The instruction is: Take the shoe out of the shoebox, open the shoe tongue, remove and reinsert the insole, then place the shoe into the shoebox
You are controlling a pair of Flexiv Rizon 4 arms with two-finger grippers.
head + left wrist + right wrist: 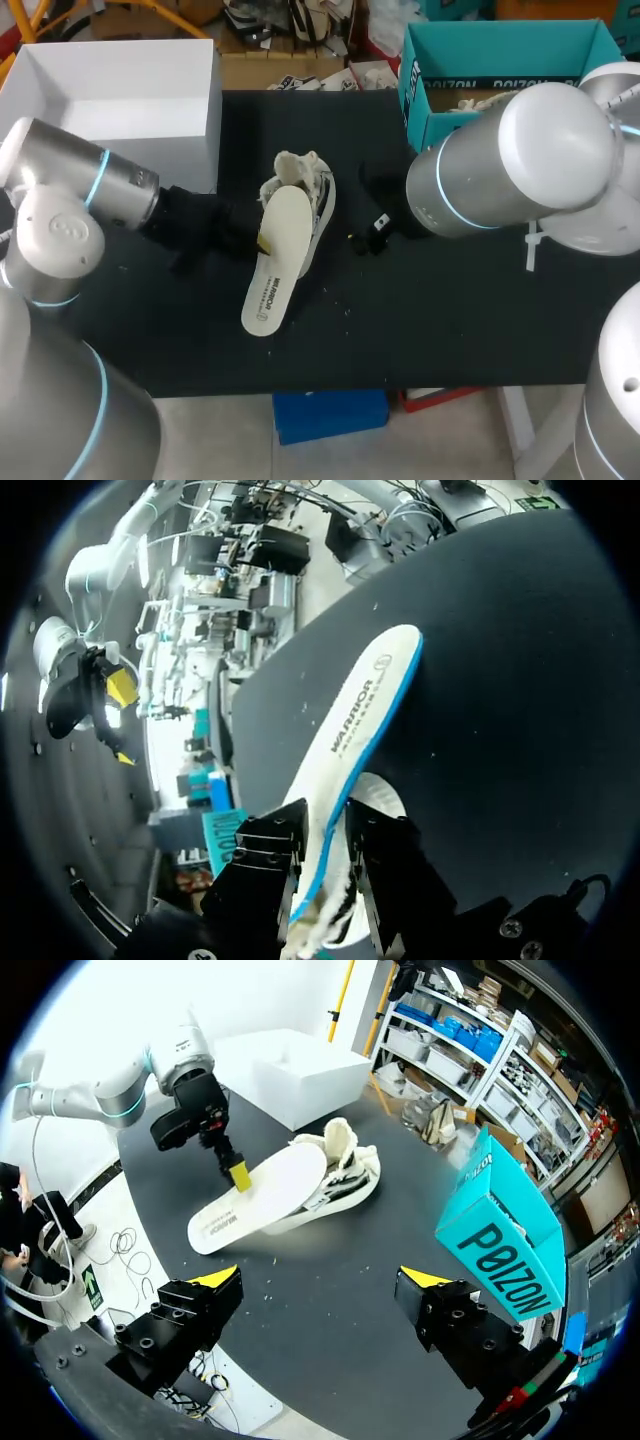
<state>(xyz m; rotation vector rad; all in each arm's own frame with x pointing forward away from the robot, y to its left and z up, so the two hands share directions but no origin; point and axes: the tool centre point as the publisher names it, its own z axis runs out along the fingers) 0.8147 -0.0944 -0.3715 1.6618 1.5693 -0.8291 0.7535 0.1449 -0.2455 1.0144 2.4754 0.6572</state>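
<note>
The black surface (450, 320) carries a white shoebox (110, 120) at its back left and a teal box (500, 45) at its back right. The pale shoe (318, 195) lies out of the shoebox, near the middle. The insole (280, 250) slants over it, its free end above the surface. My left jaws pinch the insole's edge; my right jaws hang spread wide, well apart from the shoe.

Silver blue-ringed arms (520, 160), seemingly black right claw (320, 1280)
</note>
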